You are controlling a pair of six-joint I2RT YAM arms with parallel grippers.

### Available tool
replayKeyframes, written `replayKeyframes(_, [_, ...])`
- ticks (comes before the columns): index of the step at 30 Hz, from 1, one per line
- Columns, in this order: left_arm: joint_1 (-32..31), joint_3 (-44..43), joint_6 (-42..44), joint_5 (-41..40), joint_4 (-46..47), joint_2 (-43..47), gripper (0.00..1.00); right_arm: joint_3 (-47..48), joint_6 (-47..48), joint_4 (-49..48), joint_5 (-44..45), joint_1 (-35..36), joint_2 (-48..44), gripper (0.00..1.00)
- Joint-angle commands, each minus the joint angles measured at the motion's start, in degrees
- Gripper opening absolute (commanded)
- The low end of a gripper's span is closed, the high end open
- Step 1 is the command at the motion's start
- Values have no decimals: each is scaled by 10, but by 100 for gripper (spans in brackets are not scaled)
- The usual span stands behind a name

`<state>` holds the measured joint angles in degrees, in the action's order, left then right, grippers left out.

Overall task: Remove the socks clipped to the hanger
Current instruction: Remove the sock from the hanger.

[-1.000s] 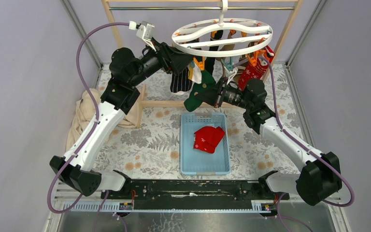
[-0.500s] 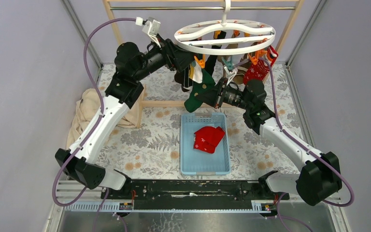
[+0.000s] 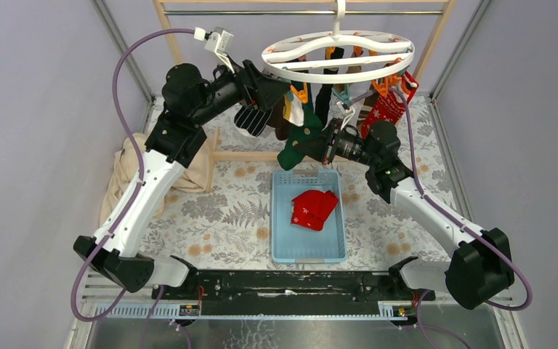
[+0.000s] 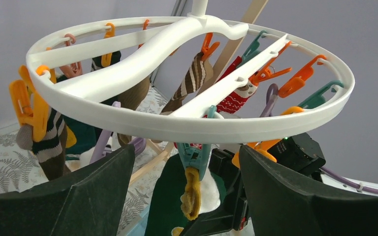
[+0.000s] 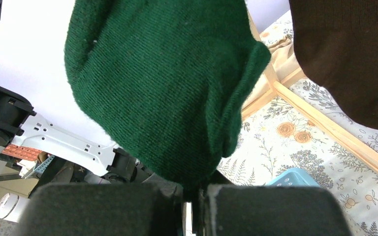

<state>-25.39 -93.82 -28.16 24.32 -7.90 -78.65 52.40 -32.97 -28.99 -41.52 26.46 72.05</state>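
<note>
A: What is seen to have changed in the last second?
B: The left fingers (image 4: 110, 174) have barely been moved and stay near the hanger (image 3: 338, 77), at the upper centre-left of the top view. They are spread wide and nothing is held. The right fingers (image 5: 216, 199) have not been moved. They are kept pressed shut on the green sock (image 3: 294, 145), which hangs below the hanger, mid-frame.
A: What is meant for the task?
B: No sock has been freed meanwhile. Only one red sock (image 3: 314, 207) is seen in the bin (image 3: 275, 218), and many are still clipped on, so most of the work is judged undone.
A: What is given by the wrist views alone?
B: From the left, the hanger is seen from slightly above, with the green sock's mustard edge (image 4: 191, 194) in a teal clip (image 4: 194, 155) between the open fingers. From the right, the pinch on the green sock's edge is shown. Its clip has not let go.
</note>
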Motion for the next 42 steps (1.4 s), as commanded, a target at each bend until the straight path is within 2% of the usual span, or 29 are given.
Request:
replayKeyframes(1, [3, -20, 19, -16, -29, 15, 85, 2, 0, -33, -11, -4, -3, 0])
replayKeyframes(9, [4, -16, 10, 14, -19, 10, 83, 1, -1, -33, -11, -5, -3, 0])
replayKeyframes(19, [3, -16, -10, 55, 30, -15, 74, 0, 3, -29, -10, -4, -6, 0])
replayKeyframes(34, [2, -29, -36, 84, 67, -36, 72, 2, 5, -28, -12, -5, -2, 0])
replayKeyframes(42, [-3, -45, -39, 91, 50, -36, 72, 2, 5, -29, -12, -5, 1, 0])
